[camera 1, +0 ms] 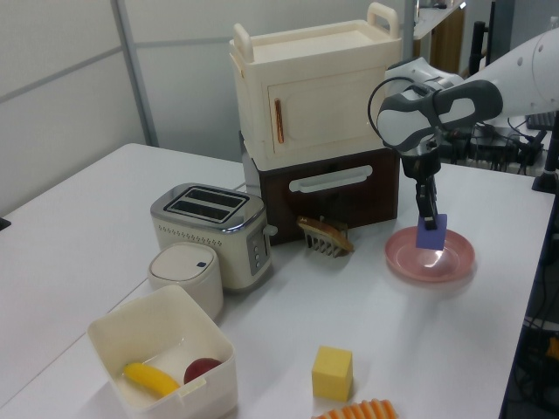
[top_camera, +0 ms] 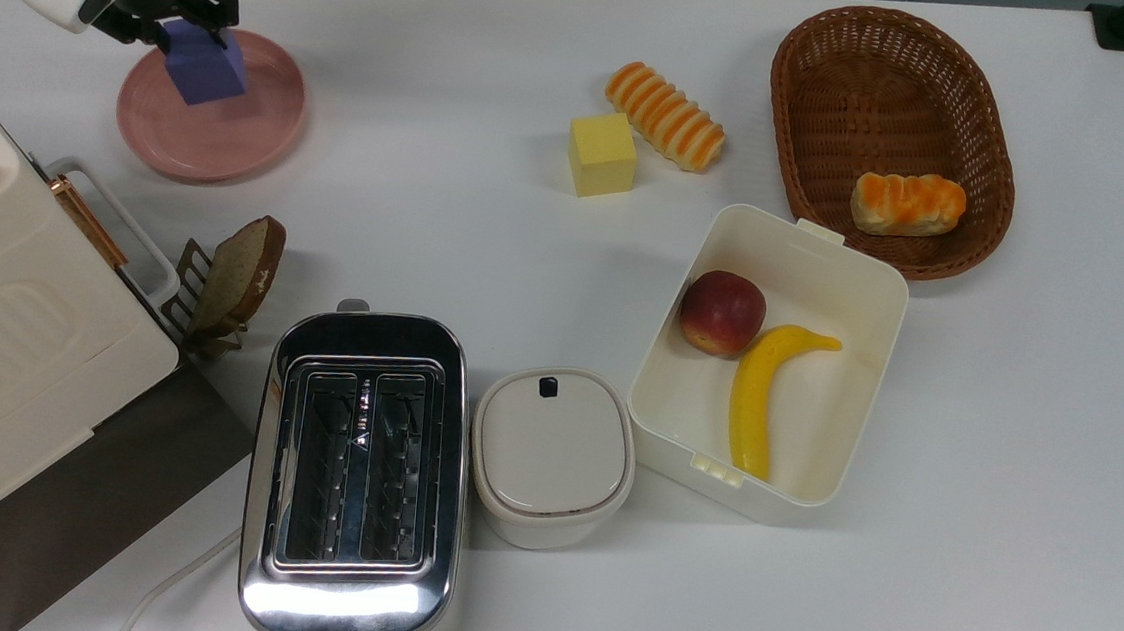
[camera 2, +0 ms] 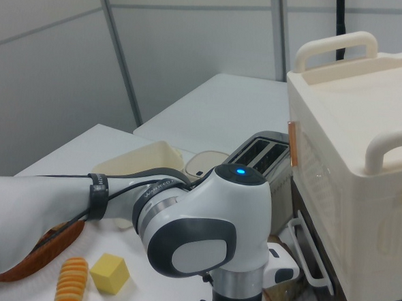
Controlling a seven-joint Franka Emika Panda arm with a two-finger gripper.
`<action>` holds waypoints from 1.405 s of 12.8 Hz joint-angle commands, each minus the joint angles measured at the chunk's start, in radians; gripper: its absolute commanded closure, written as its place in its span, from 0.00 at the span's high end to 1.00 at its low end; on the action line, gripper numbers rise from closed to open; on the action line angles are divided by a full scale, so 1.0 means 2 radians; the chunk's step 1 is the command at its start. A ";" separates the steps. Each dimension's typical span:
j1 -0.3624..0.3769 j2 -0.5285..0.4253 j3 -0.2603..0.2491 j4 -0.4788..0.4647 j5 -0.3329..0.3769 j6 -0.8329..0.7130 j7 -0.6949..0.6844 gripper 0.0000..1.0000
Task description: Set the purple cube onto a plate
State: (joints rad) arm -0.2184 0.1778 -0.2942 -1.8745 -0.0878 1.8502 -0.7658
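We see a white tabletop from above, with the robot's gripper [top_camera: 195, 14] at the top view's far left, its two dark fingers clamped on the purple cube [top_camera: 205, 64]. The cube hangs over the salmon-pink plate [top_camera: 234, 144], above the half of the dish farther from the toaster. In the left view the gripper [camera 1: 429, 218] points straight down and the cube [camera 1: 431, 233] sits just above the plate [camera 1: 454, 264]; we cannot tell whether its underside touches the dish yet.

We judge the cube to be light, stiff and matte, so it should neither slip nor crush. Its flat opposite faces are the natural place to hold, and the fingers grip it near its top. It looks slightly turned against the plate's outline, which should not matter on a round dish. The plate is shallow with a low raised rim, so a cube let go close to the surface should settle flat.

For open room: bare table lies between the plate and the yellow cube [top_camera: 602, 154] with the striped bread roll [top_camera: 665, 116] beside it. In the top view, the cream cabinet [top_camera: 9, 332] and its handle stand below the plate, with the toast rack [top_camera: 223, 284] and chrome toaster [top_camera: 356, 475] beyond, so we judge that the safest exit is straight up.
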 commanded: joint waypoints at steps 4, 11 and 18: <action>0.000 -0.008 0.000 -0.005 0.034 0.018 0.011 1.00; 0.042 -0.032 0.007 0.099 0.035 -0.096 0.192 1.00; 0.113 -0.104 0.062 0.123 0.035 -0.188 0.406 1.00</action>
State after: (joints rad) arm -0.0667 -0.0052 -0.1657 -1.6135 -0.0266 1.5073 -0.0494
